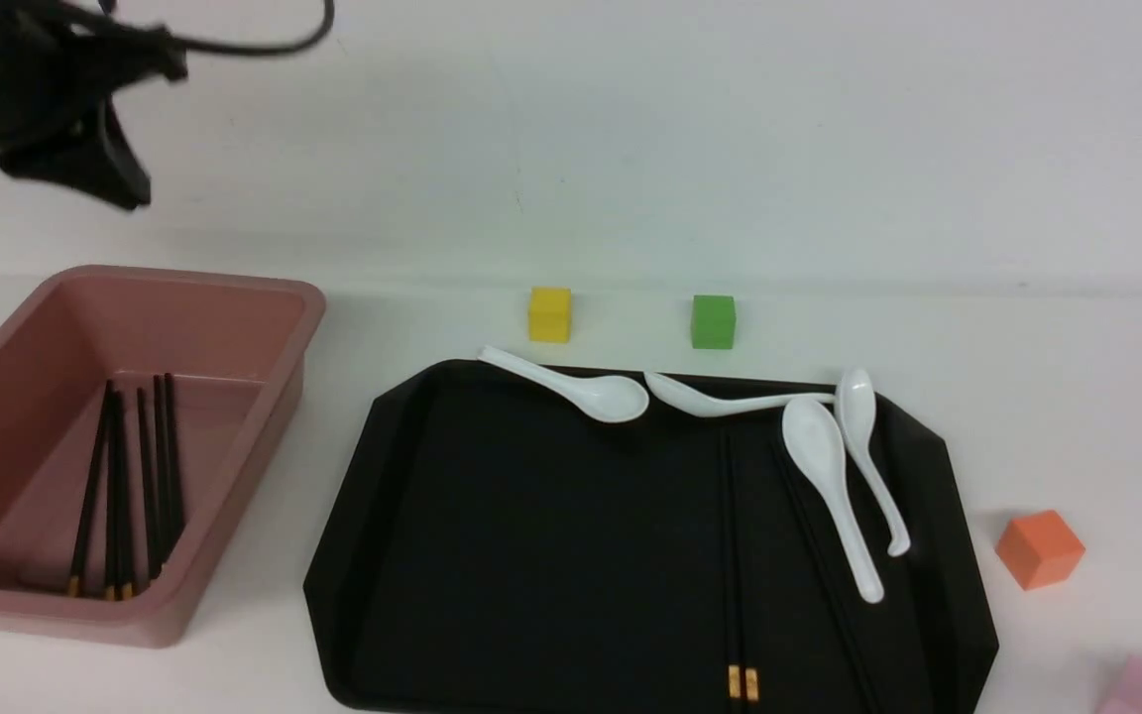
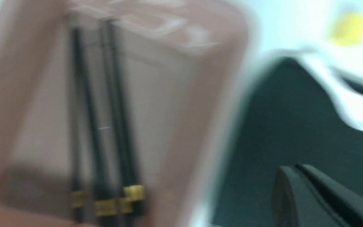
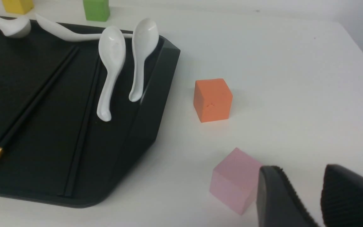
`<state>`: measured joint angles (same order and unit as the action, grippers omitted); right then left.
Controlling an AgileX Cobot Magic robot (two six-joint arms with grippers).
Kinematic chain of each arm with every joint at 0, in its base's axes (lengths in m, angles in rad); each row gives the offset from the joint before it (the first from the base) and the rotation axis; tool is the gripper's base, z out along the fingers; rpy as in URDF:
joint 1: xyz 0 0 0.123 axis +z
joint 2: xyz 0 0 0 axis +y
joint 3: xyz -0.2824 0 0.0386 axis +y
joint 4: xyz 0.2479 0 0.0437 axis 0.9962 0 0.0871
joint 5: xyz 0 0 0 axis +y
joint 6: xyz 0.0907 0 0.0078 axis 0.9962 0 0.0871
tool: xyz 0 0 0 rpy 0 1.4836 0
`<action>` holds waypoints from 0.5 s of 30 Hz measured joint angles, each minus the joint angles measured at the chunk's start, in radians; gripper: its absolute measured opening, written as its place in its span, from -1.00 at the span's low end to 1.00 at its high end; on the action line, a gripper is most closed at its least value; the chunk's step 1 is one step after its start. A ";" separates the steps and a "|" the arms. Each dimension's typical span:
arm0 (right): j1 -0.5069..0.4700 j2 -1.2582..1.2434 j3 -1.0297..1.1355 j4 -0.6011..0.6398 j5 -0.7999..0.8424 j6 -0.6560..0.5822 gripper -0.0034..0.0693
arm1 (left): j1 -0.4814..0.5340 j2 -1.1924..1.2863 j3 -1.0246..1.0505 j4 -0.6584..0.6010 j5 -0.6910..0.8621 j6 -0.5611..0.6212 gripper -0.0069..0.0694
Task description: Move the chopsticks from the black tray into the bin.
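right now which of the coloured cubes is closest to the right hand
The pink cube, beside the right hand; the orange cube sits farther off, and the yellow cube and green cube stand beyond the black tray.

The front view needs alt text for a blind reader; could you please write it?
A pink bin on the left holds several black chopsticks, with the shut left gripper above it. More chopsticks and four white spoons lie on the black tray, coloured cubes behind and beside it.
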<state>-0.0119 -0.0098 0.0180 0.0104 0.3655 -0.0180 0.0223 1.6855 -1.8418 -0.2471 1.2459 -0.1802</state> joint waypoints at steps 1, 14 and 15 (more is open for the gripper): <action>0.000 0.000 0.000 0.000 0.000 0.000 -0.25 | 0.000 -0.024 0.013 -0.019 0.000 0.013 -0.85; 0.000 0.000 0.000 0.000 0.000 0.000 -0.25 | 0.000 -0.578 0.646 -0.150 -0.038 0.200 -0.85; 0.000 0.000 0.000 0.000 0.000 0.000 -0.25 | 0.000 -0.618 0.701 -0.179 -0.072 0.220 -0.85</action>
<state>-0.0119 -0.0098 0.0180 0.0104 0.3655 -0.0180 0.0223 1.0670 -1.1412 -0.4263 1.1738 0.0397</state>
